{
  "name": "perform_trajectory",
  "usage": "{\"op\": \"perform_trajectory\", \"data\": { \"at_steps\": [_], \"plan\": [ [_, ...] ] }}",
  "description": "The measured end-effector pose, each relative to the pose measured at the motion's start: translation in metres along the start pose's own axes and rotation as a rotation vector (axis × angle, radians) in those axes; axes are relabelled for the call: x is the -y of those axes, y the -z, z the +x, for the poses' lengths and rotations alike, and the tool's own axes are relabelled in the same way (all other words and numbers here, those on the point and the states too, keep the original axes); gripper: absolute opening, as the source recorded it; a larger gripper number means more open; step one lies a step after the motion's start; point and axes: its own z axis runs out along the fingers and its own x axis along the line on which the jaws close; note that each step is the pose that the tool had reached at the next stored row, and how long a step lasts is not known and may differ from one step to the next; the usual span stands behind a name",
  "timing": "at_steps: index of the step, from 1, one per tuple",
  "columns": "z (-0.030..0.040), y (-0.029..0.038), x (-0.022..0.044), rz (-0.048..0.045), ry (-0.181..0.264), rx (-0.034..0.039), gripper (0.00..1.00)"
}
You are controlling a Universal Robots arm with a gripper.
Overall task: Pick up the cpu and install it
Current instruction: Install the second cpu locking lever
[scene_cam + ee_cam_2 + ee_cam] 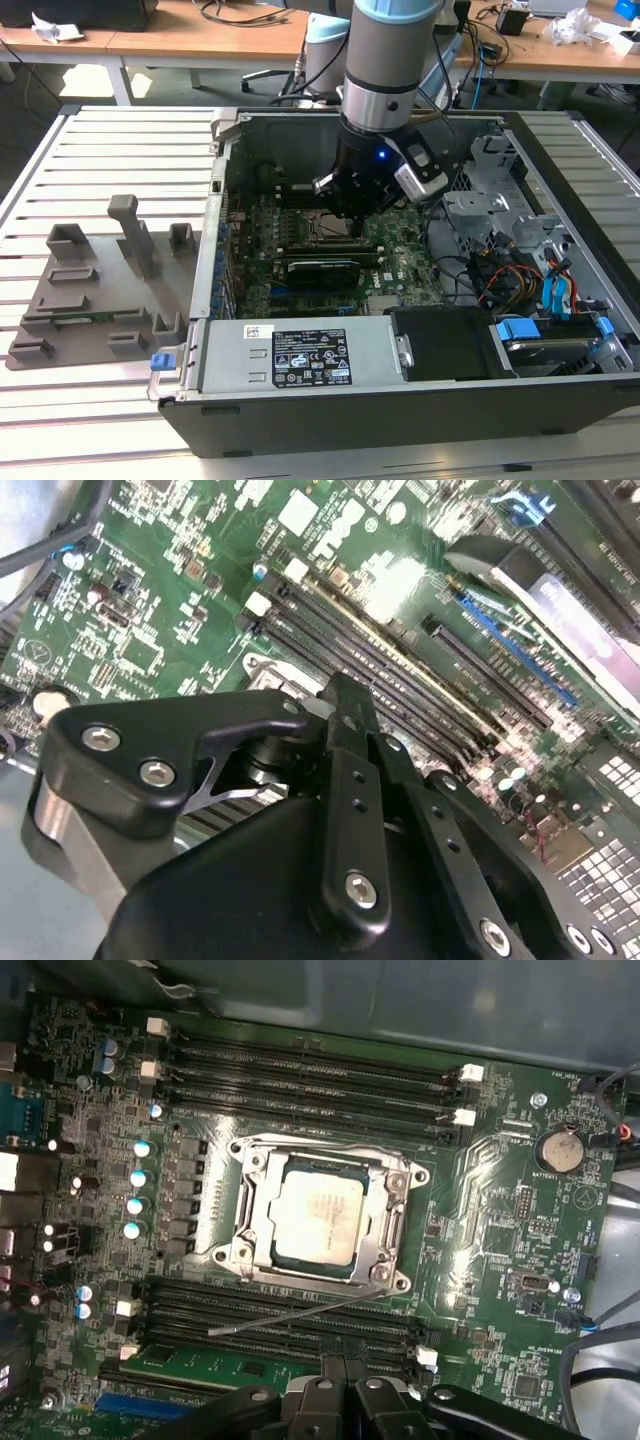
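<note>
The cpu (318,1210), a small square chip with a pale silver top, lies flat inside the metal socket frame (250,1222) on the green motherboard (480,1220). A thin metal lever (290,1316) rests slanted across the memory slots beside the socket. My gripper (345,1378) hangs above the board just off the socket's edge, its black fingers drawn together with nothing between them. In the exterior view the gripper (350,212) reaches down into the open computer case over the socket (320,234). In the second wrist view the fingertips (345,702) stand over the board.
Long memory slots (310,1070) run on both sides of the socket. A long black card (322,268) lies just in front of it. The power supply (300,355), drive cage (495,200) and cables (515,275) crowd the case. A grey fixture tray (100,290) sits at the exterior view's left.
</note>
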Motion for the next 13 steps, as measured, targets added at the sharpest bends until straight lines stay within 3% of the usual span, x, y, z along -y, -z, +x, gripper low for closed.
{"op": "perform_trajectory", "data": {
  "at_steps": [2, 3, 5, 7, 10, 13],
  "plan": [
    [0.0001, 0.0, 0.0, -0.0359, 0.0, 0.0052, 0.11],
    [0.0001, -0.0001, 0.0, -0.0629, 0.001, 0.0091, 0.11],
    [0.0002, -0.0001, 0.0003, -0.0994, 0.001, 0.0144, 0.11],
    [0.0005, -0.0003, 0.0028, -0.1143, 0.001, 0.0165, 0.11],
    [0.0025, -0.0015, 0.0156, -0.127, 0.002, 0.0184, 0.11],
    [0.0044, -0.0025, 0.0195, -0.1536, 0.002, 0.0222, 0.11]
  ]
}}
